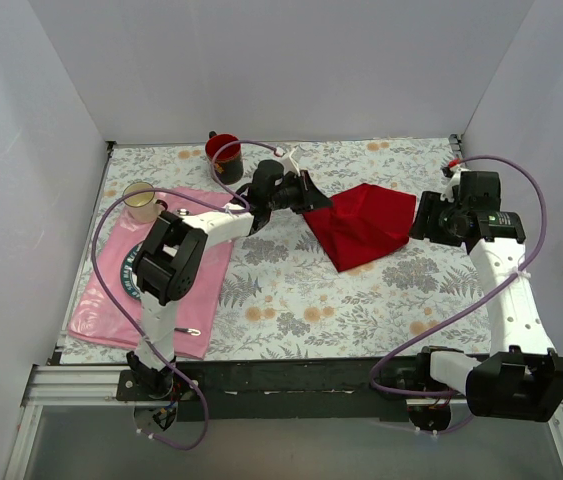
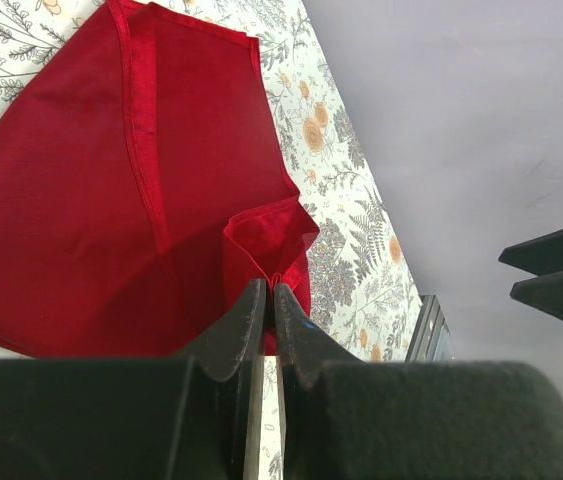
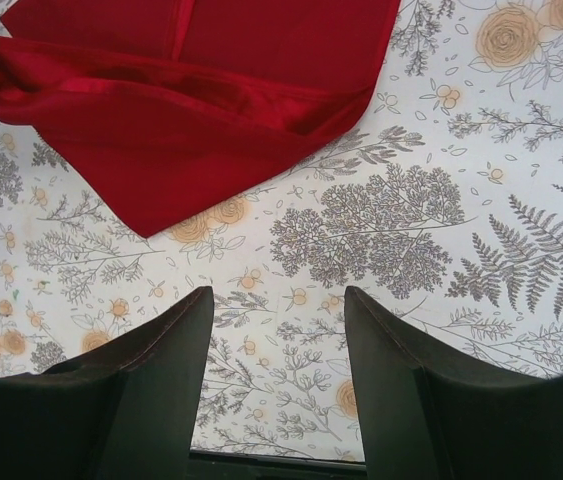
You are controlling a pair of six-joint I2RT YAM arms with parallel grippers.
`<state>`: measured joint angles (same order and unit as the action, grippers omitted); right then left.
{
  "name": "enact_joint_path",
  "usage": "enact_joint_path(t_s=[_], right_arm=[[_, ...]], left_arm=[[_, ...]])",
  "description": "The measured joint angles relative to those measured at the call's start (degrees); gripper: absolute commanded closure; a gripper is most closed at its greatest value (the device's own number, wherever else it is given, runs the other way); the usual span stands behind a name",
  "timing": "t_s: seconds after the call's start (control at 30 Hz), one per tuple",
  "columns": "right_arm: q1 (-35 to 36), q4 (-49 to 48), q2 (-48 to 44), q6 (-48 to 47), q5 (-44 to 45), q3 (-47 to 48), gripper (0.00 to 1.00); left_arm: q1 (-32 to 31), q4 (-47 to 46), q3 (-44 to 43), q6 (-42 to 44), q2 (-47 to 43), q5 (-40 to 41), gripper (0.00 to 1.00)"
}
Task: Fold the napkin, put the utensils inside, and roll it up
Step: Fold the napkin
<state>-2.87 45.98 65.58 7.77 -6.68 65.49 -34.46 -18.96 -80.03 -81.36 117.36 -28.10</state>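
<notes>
The red napkin (image 1: 366,225) lies partly folded on the floral tablecloth, right of centre. My left gripper (image 1: 311,196) is at its left corner and is shut on a pinched fold of the napkin (image 2: 111,200), which shows between the fingertips of that gripper (image 2: 269,287). My right gripper (image 1: 427,222) hovers just off the napkin's right edge. In the right wrist view this gripper (image 3: 276,300) is open with only tablecloth between its fingers, and the napkin (image 3: 191,110) lies ahead of it, apart. The end of a utensil shows on the pink placemat, just right of my left arm.
A pink placemat (image 1: 176,305) covers the left side, with a plate (image 1: 133,268) mostly under my left arm. A beige cup (image 1: 141,201) and a red cup (image 1: 223,150) stand at the back left. White walls enclose the table.
</notes>
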Motion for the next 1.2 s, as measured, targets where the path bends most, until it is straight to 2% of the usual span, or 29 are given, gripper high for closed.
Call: enact_joint_path(t_s=[0.3, 0.4, 0.5, 0.53, 0.57, 0.63, 0.67, 0.7, 0.73, 0.87, 1.03, 1.1, 1.13, 1.2], right_arm=[[3.96, -2.10, 1.55, 1.18, -0.09, -1.81, 0.37], [5.99, -3.06, 2.34, 1.75, -0.13, -2.58, 0.37], [8.37, -5.73, 3.76, 2.91, -0.37, -4.28, 0.37], [8.85, -6.71, 4.24, 3.23, -0.57, -4.90, 0.37], [9.49, -8.39, 5.07, 3.74, -1.05, -5.90, 0.37], [10.47, -10.69, 7.10, 4.39, -1.55, -7.26, 0.37], [10.78, -10.95, 8.24, 4.52, -1.62, -7.34, 0.37], [11.02, -11.50, 9.53, 4.57, -1.66, -7.32, 0.37], [11.21, -11.93, 10.69, 4.52, -1.64, -7.32, 0.37], [11.30, -12.15, 12.09, 4.28, -0.50, -7.30, 0.37], [11.30, -13.33, 12.33, 4.04, 0.50, -7.23, 0.37], [11.30, -13.97, 13.03, 4.07, 0.90, -7.21, 0.37], [11.30, -14.32, 13.51, 4.07, 0.98, -7.21, 0.37], [11.26, -14.73, 15.04, 4.07, 1.42, -7.15, 0.37]], left_arm=[[1.46, -0.83, 0.94, -0.35, 0.94, 0.02, 1.00], [2.10, -0.92, 1.01, -0.50, 1.84, 0.26, 0.95], [2.40, -0.35, 1.03, -0.57, 3.04, 2.14, 0.85], [2.43, 0.09, 1.03, -0.44, 3.32, 2.86, 0.79], [2.45, 1.18, 1.01, -0.33, 3.54, 4.00, 0.65], [2.47, 3.78, 0.46, 0.22, 3.98, 6.34, 0.56], [2.47, 5.73, -0.46, 0.39, 4.24, 7.41, 0.41], [2.47, 7.82, -1.36, 0.61, 4.31, 8.74, 0.13], [2.47, 9.49, -2.16, 1.16, 4.28, 10.19, 0.05], [2.16, 14.01, -3.61, 2.82, 2.73, 15.37, 0.08], [1.42, 18.71, -5.38, 6.56, 1.51, 16.98, 0.28], [1.07, 18.12, -5.01, 6.97, 1.27, 15.02, 0.28], [0.90, 17.22, -4.55, 6.97, 1.25, 13.33, 0.22], [0.42, 16.28, -4.02, 6.51, 1.29, 10.27, 0.19]])
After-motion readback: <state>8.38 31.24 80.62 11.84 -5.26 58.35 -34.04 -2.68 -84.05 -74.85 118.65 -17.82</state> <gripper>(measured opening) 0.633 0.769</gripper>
